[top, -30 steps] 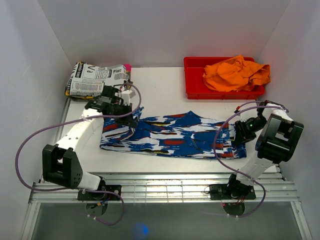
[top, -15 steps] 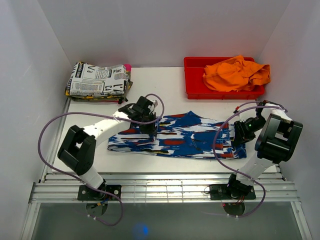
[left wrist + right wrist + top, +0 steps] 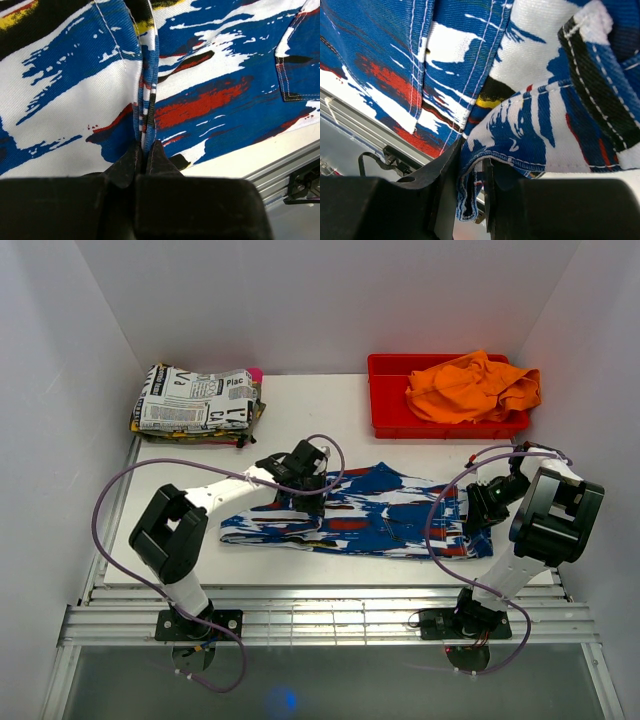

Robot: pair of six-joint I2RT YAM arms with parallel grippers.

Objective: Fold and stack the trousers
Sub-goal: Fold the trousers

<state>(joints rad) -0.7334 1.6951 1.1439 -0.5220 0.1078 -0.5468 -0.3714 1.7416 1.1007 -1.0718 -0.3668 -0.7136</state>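
Note:
The trousers [image 3: 380, 515], royal blue with white streaks and red patches, lie lengthwise across the table. My left gripper [image 3: 305, 488] is over their left part, shut on a doubled edge of cloth. In the left wrist view the trousers [image 3: 215, 100] fill most of the frame, and the left gripper [image 3: 145, 152] pinches two seamed edges together. My right gripper [image 3: 478, 508] sits at the right end. In the right wrist view the right gripper [image 3: 472, 175] is shut on a hemmed fold of the trousers [image 3: 530, 125], which hangs down between the jaws.
A folded stack of newspaper-print cloth [image 3: 195, 400] sits at the back left. A red bin [image 3: 385, 400] at the back right holds an orange cloth [image 3: 470, 385]. White walls enclose the table on three sides. A metal rail [image 3: 320, 615] runs along the front edge.
My left gripper has travelled right from near the newspaper-print stack, drawing the trousers' left end inward over the middle. The spread cloth is now shorter on the left. The right arm has stayed put.

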